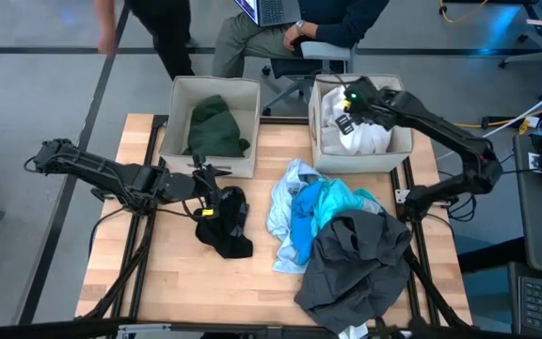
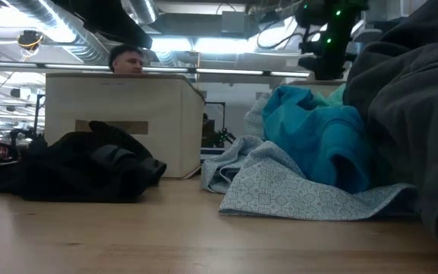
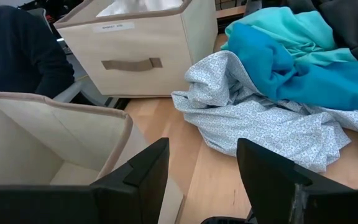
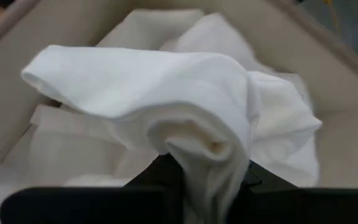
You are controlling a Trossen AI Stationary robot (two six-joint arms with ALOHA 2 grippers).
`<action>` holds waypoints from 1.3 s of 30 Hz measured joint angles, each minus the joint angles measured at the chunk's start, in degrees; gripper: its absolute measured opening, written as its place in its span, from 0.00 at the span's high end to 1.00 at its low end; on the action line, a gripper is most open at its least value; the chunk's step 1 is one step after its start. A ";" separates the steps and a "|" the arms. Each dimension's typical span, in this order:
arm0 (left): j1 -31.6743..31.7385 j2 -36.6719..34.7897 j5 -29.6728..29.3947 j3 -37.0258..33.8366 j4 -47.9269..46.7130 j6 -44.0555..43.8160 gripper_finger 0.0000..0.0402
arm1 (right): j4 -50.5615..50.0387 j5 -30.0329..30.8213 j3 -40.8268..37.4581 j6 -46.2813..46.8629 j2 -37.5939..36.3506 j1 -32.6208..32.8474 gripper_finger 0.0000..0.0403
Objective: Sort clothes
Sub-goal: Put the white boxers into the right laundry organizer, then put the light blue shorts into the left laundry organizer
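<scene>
I saw the grey cloth (image 1: 356, 264) heaped at the table's (image 1: 158, 282) near right, beside the blue (image 1: 313, 212) and pale (image 1: 285, 212) ones. The right bin (image 3: 138, 53) had a small label, too tiny to read. My right claw (image 1: 349, 102) reached over that bin, pinched shut on the white cloth (image 4: 166, 99). My left claw (image 1: 210, 193) stretched high, fingers (image 3: 145, 171) apart, over the black cloth (image 1: 226, 224). The green cloth (image 1: 216, 127) sat in the left bin (image 1: 179, 94).

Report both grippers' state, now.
Left gripper: open, holding nothing, over the black garment.
Right gripper: shut on the white garment, over the right bin.
</scene>
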 joint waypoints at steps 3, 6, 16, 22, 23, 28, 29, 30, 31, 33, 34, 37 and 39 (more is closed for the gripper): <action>0.00 0.01 0.00 0.00 0.00 -0.01 0.55 | 0.00 -2.61 0.00 0.93 2.76 0.00 0.85; 0.00 0.01 0.00 0.00 -0.04 -0.02 0.55 | 0.03 -3.61 0.00 2.51 5.77 0.03 0.85; 0.00 0.01 0.00 -0.02 -0.13 -0.20 0.55 | -1.44 -3.62 0.00 2.27 12.64 0.11 0.75; 0.00 0.01 0.00 -0.02 -0.17 -0.22 0.55 | -1.39 -4.74 0.00 1.31 12.81 0.08 0.53; 0.00 0.00 0.00 -0.02 -0.17 -0.22 0.55 | -1.38 -5.53 0.00 0.93 12.79 0.06 0.49; 0.00 0.00 0.00 -0.02 -0.29 -0.22 0.55 | -5.52 -7.14 2.16 -0.25 12.79 0.08 0.35; 0.00 0.01 0.00 -0.02 -0.33 -0.22 0.55 | -7.50 -7.14 3.44 -0.28 12.77 0.11 0.33; 0.00 -0.01 0.00 -0.02 -0.33 -0.22 0.55 | -9.47 -7.12 5.01 -0.24 12.75 0.11 0.31; 0.00 0.00 0.00 -0.02 -0.33 -0.22 0.55 | -11.38 -7.13 6.66 -0.05 12.72 0.22 0.30; -0.02 0.01 0.00 -0.02 -0.31 -0.22 0.55 | -14.12 -6.98 9.89 0.78 12.30 1.06 0.28; 0.00 0.01 0.00 -0.02 -0.31 -0.22 0.55 | -14.63 -6.83 11.43 0.82 11.78 1.62 0.28; -0.02 0.01 0.00 -0.02 -0.28 -0.22 0.55 | -15.65 -6.74 15.79 0.80 10.39 3.92 0.28; -0.02 0.01 0.00 -0.02 -0.28 -0.23 0.55 | -15.87 -6.74 18.16 0.84 9.73 5.90 0.28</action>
